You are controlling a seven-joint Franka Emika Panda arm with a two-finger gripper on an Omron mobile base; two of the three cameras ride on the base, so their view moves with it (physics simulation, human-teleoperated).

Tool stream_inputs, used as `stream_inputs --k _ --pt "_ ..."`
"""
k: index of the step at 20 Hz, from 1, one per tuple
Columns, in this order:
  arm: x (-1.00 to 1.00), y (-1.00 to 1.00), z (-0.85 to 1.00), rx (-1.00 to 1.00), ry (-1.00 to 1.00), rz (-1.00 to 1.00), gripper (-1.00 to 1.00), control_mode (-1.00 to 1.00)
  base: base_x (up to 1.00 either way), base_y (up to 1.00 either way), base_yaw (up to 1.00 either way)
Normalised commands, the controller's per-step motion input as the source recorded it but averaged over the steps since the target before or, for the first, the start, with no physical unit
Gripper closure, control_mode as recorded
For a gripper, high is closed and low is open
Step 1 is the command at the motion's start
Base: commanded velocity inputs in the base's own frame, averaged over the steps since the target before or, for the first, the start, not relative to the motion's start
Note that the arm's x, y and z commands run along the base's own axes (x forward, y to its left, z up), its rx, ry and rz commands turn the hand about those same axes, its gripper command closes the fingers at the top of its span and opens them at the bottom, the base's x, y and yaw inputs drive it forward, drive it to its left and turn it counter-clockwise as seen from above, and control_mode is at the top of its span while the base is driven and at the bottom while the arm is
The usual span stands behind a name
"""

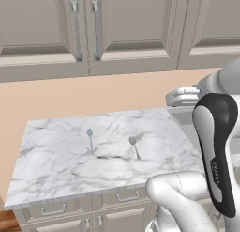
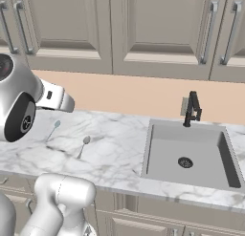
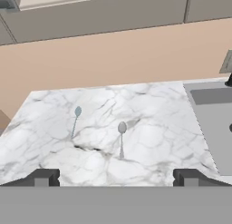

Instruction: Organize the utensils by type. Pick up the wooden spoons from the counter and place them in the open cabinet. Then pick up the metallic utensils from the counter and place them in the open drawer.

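Two metallic spoons, one teal (image 3: 75, 121) and one grey (image 3: 121, 138), are laid apart on the marble counter (image 3: 158, 128) left of the sink (image 2: 191, 154); the claw (image 3: 116, 177) is spread wide, holding nothing.

The arm (image 1: 187, 198) has glossy white, rounded links. One link carries a long black oval panel (image 1: 216, 151) with small pale lettering. Its two finger tips (image 3: 43, 177) are small, dark grey and blocky.

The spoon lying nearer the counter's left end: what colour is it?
Pale teal-blue spoon, clearest in the hand view.
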Motion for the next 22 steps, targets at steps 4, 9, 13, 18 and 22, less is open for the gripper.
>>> stream_inputs --k 4,9,13,18,22 --pt "0.0 0.0 0.0 0.0 0.0 0.0 -1.0 1.0 0.07 0.01 0.0" --pt "0.08 0.0 -0.18 0.0 0.09 0.0 -1.0 -1.0 0.11 0.0 0.0" --pt "0.38 0.02 -0.69 0.0 0.27 0.0 -1.0 -1.0 0.0 0.0 0.0" --pt "0.23 0.0 -0.53 0.0 0.31 0.0 -1.0 -1.0 0.0 0.0 0.0" --pt "0.38 0.11 -0.56 -0.07 0.31 0.0 -1.0 -1.0 0.0 0.0 0.0"
